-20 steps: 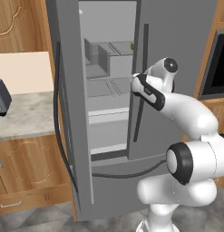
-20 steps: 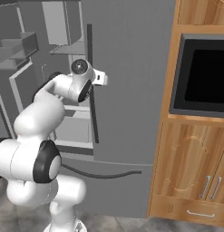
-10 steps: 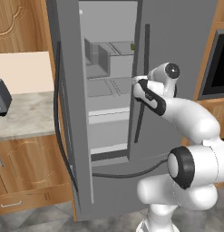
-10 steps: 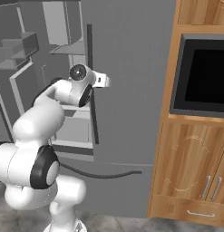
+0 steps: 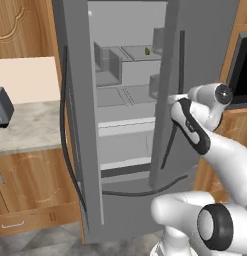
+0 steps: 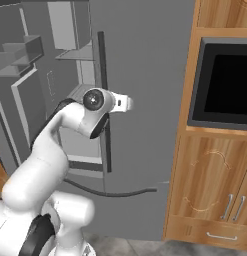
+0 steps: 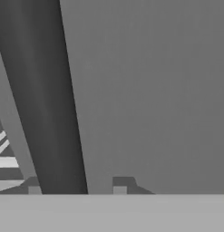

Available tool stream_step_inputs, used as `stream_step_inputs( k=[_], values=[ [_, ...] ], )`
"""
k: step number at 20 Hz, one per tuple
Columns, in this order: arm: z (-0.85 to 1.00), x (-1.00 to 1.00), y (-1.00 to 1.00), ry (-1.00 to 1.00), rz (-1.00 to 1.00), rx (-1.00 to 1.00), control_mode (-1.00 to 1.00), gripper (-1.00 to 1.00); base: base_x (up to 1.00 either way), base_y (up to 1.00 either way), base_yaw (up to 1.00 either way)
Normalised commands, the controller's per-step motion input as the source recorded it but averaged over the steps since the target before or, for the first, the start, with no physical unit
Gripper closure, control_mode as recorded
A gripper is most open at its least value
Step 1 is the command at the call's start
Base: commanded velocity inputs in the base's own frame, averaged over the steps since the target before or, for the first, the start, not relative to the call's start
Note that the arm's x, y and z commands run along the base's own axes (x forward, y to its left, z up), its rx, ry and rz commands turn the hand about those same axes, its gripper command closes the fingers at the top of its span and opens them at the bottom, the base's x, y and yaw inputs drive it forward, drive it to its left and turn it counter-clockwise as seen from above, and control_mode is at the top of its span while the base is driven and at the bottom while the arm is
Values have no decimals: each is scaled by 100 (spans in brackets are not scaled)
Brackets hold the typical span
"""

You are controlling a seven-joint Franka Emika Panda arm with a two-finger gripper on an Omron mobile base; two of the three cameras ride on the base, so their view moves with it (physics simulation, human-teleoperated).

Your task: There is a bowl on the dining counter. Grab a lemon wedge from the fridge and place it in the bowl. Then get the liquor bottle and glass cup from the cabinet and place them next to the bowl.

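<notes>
The fridge stands with its left door swung open, baring grey shelves and bins. On an upper shelf at the back lies the lemon wedge, a tiny yellow-green speck. My wrist reaches across to the right door's long dark handle. In the hand view my gripper is open. Its two tips straddle the handle: the left tip sits at the handle's edge, and the right one is over the bare grey door face, clear of the handle. The bowl, liquor bottle and glass cup are out of view.
A dark grey appliance sits on the marbled counter left of the fridge, with wood drawers below and a carved wall cabinet door above. Right of the fridge is a black built-in oven over wooden doors.
My hand has swung to the right along with the right door's handle, and that door stands at a different angle. The base has not moved.
</notes>
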Motion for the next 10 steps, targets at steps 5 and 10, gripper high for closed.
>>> stream_step_inputs(
  k=[5, 10],
  values=[
    [4, -100, -100, -6, 0, 0, -100, 100, 0, 0, 0],
    [0, -100, -100, -1, -2, 0, -100, 100, 0, 0, 0]
  ],
)
